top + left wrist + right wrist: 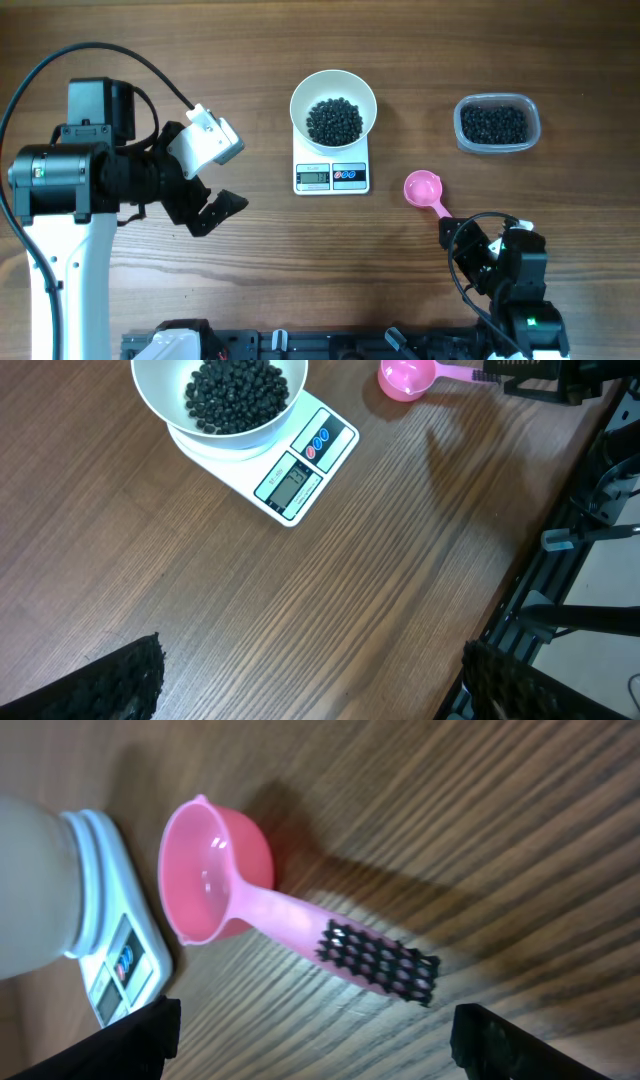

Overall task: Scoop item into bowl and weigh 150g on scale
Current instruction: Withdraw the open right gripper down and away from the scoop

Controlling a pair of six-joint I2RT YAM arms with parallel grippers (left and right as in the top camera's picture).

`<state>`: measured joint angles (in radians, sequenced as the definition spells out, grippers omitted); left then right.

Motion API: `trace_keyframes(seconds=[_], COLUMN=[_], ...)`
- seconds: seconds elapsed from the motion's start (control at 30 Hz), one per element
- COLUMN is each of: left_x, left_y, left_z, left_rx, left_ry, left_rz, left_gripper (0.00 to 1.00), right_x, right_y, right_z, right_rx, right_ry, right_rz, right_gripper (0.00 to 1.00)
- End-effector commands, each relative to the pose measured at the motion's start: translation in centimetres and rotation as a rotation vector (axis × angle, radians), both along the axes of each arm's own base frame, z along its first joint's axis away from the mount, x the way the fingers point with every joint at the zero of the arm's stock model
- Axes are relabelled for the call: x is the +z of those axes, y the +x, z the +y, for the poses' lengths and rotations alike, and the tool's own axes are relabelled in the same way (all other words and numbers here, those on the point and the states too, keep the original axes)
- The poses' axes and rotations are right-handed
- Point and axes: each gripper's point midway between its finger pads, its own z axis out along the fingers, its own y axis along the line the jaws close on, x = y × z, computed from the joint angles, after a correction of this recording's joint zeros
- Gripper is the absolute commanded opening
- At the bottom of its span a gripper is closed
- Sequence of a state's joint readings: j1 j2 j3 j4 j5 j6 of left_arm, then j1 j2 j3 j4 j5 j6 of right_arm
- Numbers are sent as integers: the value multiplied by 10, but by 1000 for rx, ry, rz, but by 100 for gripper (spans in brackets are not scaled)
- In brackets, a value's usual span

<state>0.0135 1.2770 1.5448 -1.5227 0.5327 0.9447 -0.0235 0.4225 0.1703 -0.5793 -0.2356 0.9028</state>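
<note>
Wood-grain tabletop (pixel 250 270). Round white bowl (pixel 297 105) of tiny black beads (pixel 334 121) sits on white rectangular scale (pixel 331 177), upper centre. Empty pink plastic scoop (pixel 215 870) lies right of scale. Right gripper (pixel 320 1038): jaws apart, black-meshed handle pointing between them, no contact seen. Left gripper (pixel 310 680): wide apart, idle. Likely a grasp: advance, pinch the mesh squarely, lift level.

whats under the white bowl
The white scale sits under the bowl. Only its front with the display and buttons shows; the weighing plate is mostly hidden by the bowl.
</note>
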Motion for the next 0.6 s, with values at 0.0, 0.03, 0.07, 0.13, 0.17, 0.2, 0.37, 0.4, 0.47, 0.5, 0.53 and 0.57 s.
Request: trace_keyframes(seconds=[0.0, 0.03, 0.07, 0.13, 0.17, 0.2, 0.37, 0.4, 0.47, 0.5, 0.53, 0.57], left_x=[7, 7, 7, 7, 7, 7, 7, 7, 7, 7, 7, 7], left_y=[0, 0, 0, 0, 0, 0, 0, 0, 0, 0, 0, 0], left_z=[0, 0, 0, 0, 0, 0, 0, 0, 0, 0, 0, 0], left_rx=[-4, -5, -5, -5, -5, -5, -5, -5, -5, -5, -5, -4], left_ry=[-4, -4, -4, -4, -4, -4, -4, -4, -4, -4, -4, -4], left_rz=[-28, -28, -28, -28, -28, -28, -28, -28, -28, -28, -28, -28], left_gripper=[100, 100, 100, 100, 100, 100, 100, 100, 100, 100, 100, 100], right_x=[-10, -10, -9, -10, -14, -17, -31, -32, -33, -34, -36, -39], right_y=[0, 3, 7, 13, 15, 16, 21, 24, 31, 34, 35, 36], right_z=[-7, -6, -4, -2, -1, -2, 3, 5, 12, 15, 16, 18], right_rx=[-16, -13, -6, 3, 1, 1, 26, 38, 75, 89, 95, 102], right_ry=[-36, -33, -25, -10, -6, -6, 11, 18, 38, 51, 59, 68], right_rz=[31, 24, 15, -1, 5, 13, 64, 62, 48, 45, 47, 54], right_gripper=[90, 89, 89, 89, 89, 89, 88, 87, 86, 86, 85, 85])
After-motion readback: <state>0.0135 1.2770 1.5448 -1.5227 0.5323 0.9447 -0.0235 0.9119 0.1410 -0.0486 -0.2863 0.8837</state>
